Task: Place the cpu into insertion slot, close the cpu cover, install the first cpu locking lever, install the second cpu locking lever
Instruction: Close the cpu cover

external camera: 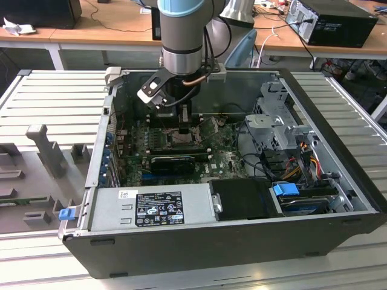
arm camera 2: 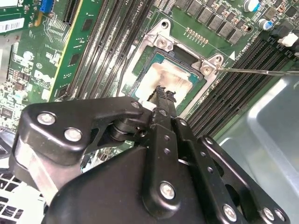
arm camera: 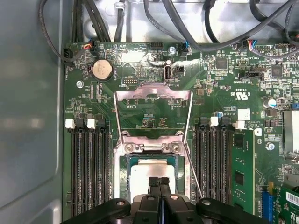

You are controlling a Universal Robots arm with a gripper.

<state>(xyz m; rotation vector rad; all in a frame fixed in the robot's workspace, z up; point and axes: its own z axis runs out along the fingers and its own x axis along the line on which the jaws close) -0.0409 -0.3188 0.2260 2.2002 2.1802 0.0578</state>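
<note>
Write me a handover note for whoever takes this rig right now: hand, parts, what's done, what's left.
Hand: shut, tips right over the cpu; can't tell if they touch.
Cpu: lying in the slot.
Cover: swung open, away from the slot.
Done: cpu placed.
Left: closing the cover, both levers; one lever stands free beside the slot.

One cpu [arm camera: 152, 171], seated in one insertion slot [arm camera: 119, 179]. One cpu cover [arm camera: 153, 93], flipped up just beyond slot. One thin lever rod [arm camera: 194, 175] alongside slot. Two bracket screws [arm camera: 134, 148] at slot's hinge edge. Four white latch clips [arm camera: 69, 123], two on either side of slot. One coin battery [arm camera: 102, 70], past cover from slot. One pincer [arm camera: 159, 181] over slot, two fingers [arm camera: 152, 186]. One computer case [external camera: 338, 157] around slot.
</note>
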